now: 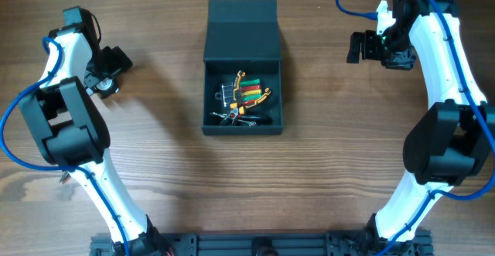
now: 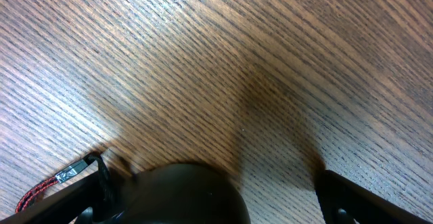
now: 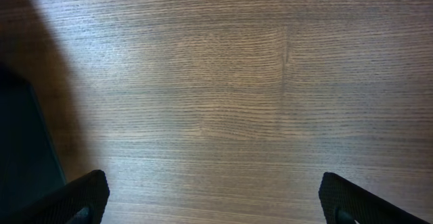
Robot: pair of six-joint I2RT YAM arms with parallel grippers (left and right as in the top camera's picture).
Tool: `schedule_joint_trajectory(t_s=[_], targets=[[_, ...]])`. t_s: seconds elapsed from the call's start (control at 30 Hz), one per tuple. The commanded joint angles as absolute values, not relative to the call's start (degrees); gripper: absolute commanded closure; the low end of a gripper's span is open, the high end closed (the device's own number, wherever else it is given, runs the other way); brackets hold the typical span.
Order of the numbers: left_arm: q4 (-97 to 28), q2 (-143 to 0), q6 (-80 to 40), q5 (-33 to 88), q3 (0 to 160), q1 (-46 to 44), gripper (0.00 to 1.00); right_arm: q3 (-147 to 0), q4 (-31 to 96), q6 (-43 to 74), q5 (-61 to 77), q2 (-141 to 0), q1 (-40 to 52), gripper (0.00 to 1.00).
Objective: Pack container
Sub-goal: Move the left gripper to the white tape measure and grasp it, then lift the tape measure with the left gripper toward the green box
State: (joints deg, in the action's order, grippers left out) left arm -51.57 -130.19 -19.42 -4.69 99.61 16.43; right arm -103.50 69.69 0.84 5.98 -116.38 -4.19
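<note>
Container [image 1: 243, 129] mid-surface [image 1: 325, 171] toward 12 o'clock, lid [image 1: 242, 30] open, tools [image 1: 244, 97] inside. Left pincer [image 1: 110, 72] at 9, right pincer [image 1: 356, 47] at 2, both released, empty. Not packed yet; next: close left pincer on black item.

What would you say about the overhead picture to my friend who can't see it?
A dark teal-grey container sits in the middle of a wooden table, its lid open, with small colourful hand tools inside. The robot's left claw and right claw hang open and empty on either side, apart from the container.
</note>
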Motion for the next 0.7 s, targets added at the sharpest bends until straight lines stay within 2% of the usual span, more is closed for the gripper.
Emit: schedule_joint_trajectory(t_s=[0.0,0.13,0.47,0.67], targets=[[-51.9,-131.2,-19.9,-5.9,99.2,16.3,0.02,-103.4,70.0,0.0,6.9,-116.9,-4.2,0.00],[-52.1,-131.2,-20.0,-5.9,99.2,16.3,0.20,-103.4,70.0,0.0,6.9,-116.9,-4.2,0.00],[-53.6,-131.2,-20.0,-5.9,99.2,16.3,0.21,-103.4,70.4,0.0,6.9,-116.9,-4.2,0.00],[-53.9,-131.2,-20.0,-5.9,99.2,16.2,0.32,-103.4,70.6,0.0,6.9,-116.9,-4.2,0.00]])
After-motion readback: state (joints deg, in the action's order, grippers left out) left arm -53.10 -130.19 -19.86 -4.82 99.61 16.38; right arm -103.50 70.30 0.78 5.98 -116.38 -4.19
